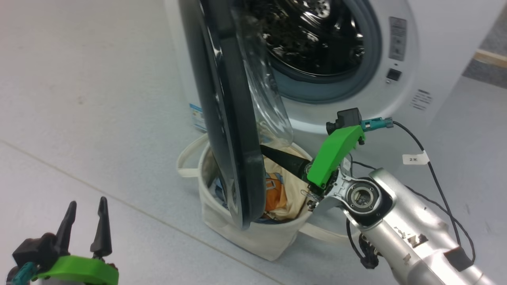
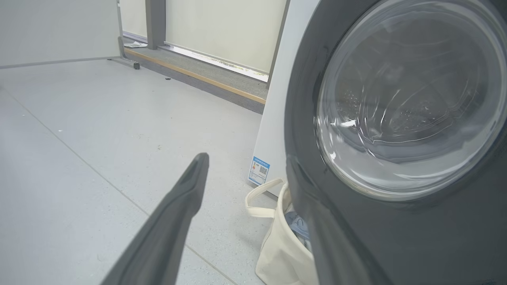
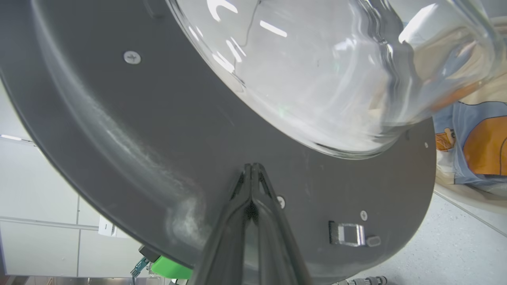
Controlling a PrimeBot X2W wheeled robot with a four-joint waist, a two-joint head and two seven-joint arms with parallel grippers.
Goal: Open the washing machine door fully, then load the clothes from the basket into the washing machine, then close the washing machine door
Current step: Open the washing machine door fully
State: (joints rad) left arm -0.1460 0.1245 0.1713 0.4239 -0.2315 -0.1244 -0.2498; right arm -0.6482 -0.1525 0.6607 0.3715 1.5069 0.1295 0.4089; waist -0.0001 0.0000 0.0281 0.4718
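The washing machine (image 1: 400, 99) has its steel drum (image 1: 313, 35) showing. Its door (image 1: 227, 118) stands swung out, edge-on in the head view, its lower rim over the basket (image 1: 245, 233). My right gripper (image 1: 267, 152) is shut, empty, and its tips (image 3: 252, 168) rest on the door's dark inner face (image 3: 138, 158), just under the glass bowl (image 3: 317, 79). Clothes (image 1: 277, 194), cream and light blue with orange prints, lie in the basket. My left gripper (image 1: 87, 215) is open at the lower left, away from everything. Its finger (image 2: 178, 209) points over the floor left of the machine.
The basket's loop handle (image 1: 188, 158) lies toward the machine's blue label (image 2: 258, 171). A black cable (image 1: 431, 170) with a white tag trails from my right wrist. Grey floor stretches to the left. A raised step with a wooden edge (image 2: 206, 79) runs behind the machine.
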